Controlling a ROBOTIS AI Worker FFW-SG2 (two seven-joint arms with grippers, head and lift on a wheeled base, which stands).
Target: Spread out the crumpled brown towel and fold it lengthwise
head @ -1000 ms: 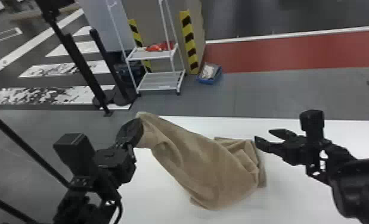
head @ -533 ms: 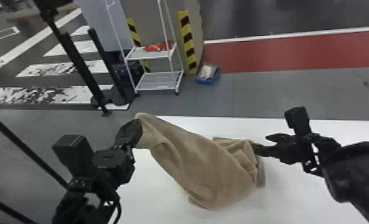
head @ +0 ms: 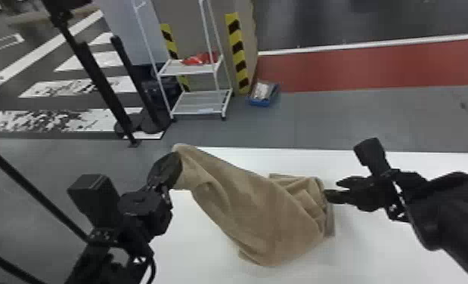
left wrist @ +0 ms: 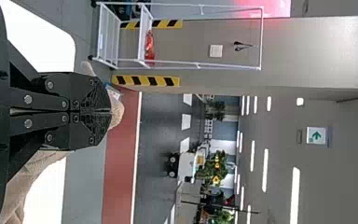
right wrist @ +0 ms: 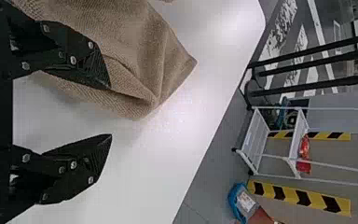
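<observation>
In the head view, the crumpled brown towel (head: 259,211) lies partly on the white table, its upper left corner raised in my left gripper (head: 174,166). The left wrist view has the left gripper (left wrist: 111,111) shut, with brown cloth (left wrist: 116,112) poking out past and beside its fingertips. My right gripper (head: 331,189) is at the towel's bunched right edge. Seen from the right wrist, the right gripper (right wrist: 111,109) stands open; one finger overlaps the towel (right wrist: 135,51), the other is over bare table.
The white table (head: 365,256) has its far edge just beyond the towel and right gripper. On the floor past it stand a white wheeled shelf (head: 199,71), a blue bin (head: 263,94) and black posts (head: 100,83).
The right gripper has moved down at the towel's right edge and its wrist has tilted. My left gripper and the towel have stayed practically where they were.
</observation>
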